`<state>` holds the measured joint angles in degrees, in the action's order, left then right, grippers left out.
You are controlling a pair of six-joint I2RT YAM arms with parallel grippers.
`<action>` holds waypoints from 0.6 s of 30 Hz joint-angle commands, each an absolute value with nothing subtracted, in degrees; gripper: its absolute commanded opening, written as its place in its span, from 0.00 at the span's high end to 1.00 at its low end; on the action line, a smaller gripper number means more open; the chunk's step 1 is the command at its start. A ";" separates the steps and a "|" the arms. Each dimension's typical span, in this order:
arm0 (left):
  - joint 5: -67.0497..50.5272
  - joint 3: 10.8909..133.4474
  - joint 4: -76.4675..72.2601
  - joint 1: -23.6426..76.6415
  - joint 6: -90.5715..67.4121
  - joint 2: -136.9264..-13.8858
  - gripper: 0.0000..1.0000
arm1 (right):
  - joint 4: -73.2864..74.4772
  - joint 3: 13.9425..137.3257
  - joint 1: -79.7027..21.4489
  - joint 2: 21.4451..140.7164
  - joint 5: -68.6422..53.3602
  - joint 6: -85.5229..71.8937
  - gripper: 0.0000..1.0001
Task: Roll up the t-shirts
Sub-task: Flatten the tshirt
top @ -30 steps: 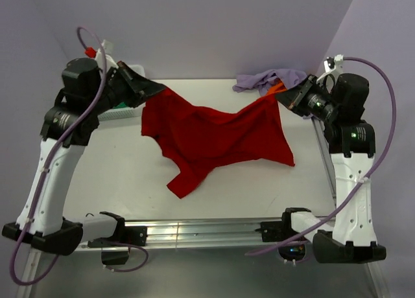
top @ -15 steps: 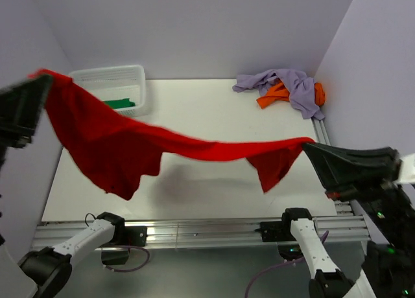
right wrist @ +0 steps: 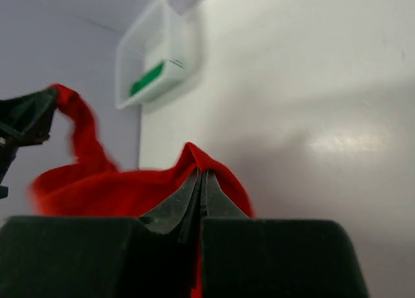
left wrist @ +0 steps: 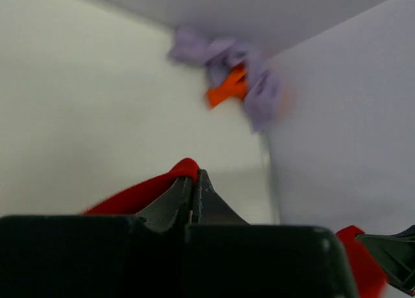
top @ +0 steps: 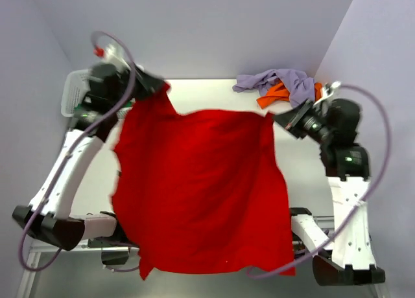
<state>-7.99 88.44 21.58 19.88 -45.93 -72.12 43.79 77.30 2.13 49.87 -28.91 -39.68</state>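
Note:
The red t-shirt (top: 201, 188) is stretched out wide between both arms, its lower part billowing over the table's near side. My left gripper (top: 159, 88) is shut on its back left corner, where red cloth (left wrist: 133, 195) bulges beside the left gripper (left wrist: 193, 175). My right gripper (top: 277, 118) is shut on the back right corner, and red cloth (right wrist: 123, 189) hangs from the right gripper (right wrist: 202, 173). A lavender t-shirt (top: 285, 80) and an orange t-shirt (top: 273, 97) lie heaped at the back right corner. A green t-shirt (right wrist: 146, 79) lies in the basket.
The white mesh basket (top: 70, 96) stands at the back left, mostly behind the left arm; its wall (right wrist: 133, 55) shows in the right wrist view. Purple walls close in the back and both sides. The red cloth hides the near rail.
Both arms swung up towards the camera and have come back down over the table's far half. The red t-shirt, sagging crumpled between them before, now spreads out flat and wide.

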 commanded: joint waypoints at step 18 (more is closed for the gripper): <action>-9.40 86.73 -1.32 18.37 -42.36 -105.80 1.00 | 12.92 53.07 2.55 73.71 -11.69 -34.99 1.00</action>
